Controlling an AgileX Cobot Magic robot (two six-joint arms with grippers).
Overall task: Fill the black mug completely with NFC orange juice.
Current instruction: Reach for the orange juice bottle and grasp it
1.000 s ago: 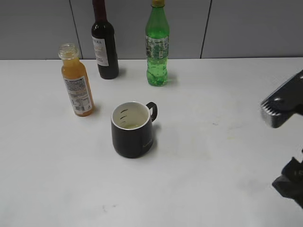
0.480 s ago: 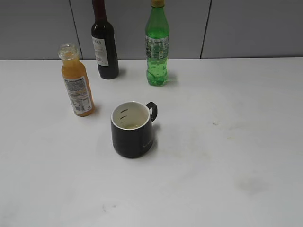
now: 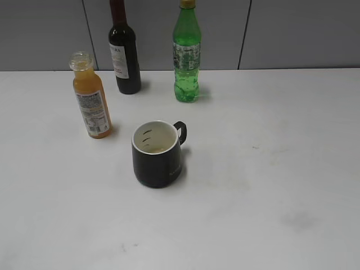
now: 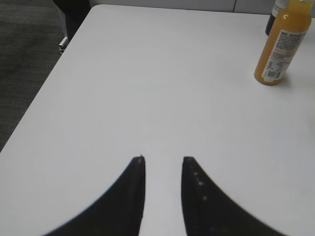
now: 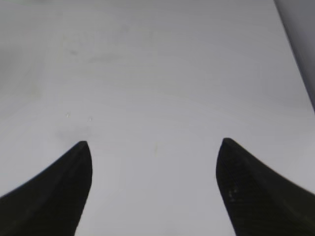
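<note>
The task looks barely begun: the black mug (image 3: 158, 154) stands mid-surface, seemingly near empty, with the NFC orange juice (image 3: 91, 99) upright just beyond it to the left. The left gripper (image 4: 162, 160), jaws narrowly parted and empty, hovers well short of the bottle; the right gripper (image 5: 154, 143) is spread wide over bare surface (image 3: 270, 185). Next comes reaching for the bottle.

Black mug (image 3: 157, 154) upright mid-counter (image 3: 270, 185), nearly empty; capless NFC orange juice bottle (image 3: 91, 99) stands up-left, apart
</note>
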